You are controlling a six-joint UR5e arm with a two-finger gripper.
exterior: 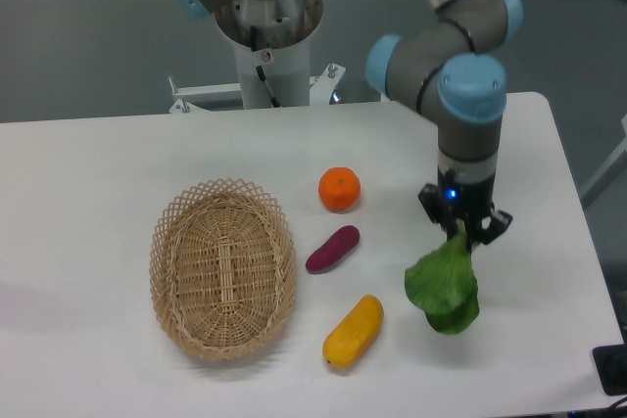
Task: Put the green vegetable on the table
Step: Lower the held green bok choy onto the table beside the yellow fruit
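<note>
The large white smooth rectangular worktop [118, 154] with rounded corners fills most of the view, with grey floor beyond its far edge. The grey robot arm with light blue joint caps [470, 95] reaches down from the upper middle over the right part of the worktop, and its white cylindrical base [266, 22] stands at the far edge. An oval woven wicker basket [223, 269] sits on the left half, nothing visible inside it.

The dark green leafy vegetable [444, 289], a bok-choy-like toy with broad leaves, hangs leaves-down from the black claw [462, 230] near the right front of the worktop. Its stem end is hidden up between the fingers, which are closed on it. Whether the lowest leaf touches the surface cannot be told.

A yellow elongated fruit-like piece [354, 332] lies on the worktop between the basket and the vegetable, near the front. A purple eggplant-like piece [333, 249] lies just beyond it, tilted. A round orange fruit [339, 189] sits a little farther back, near the purple piece but apart from it.
</note>
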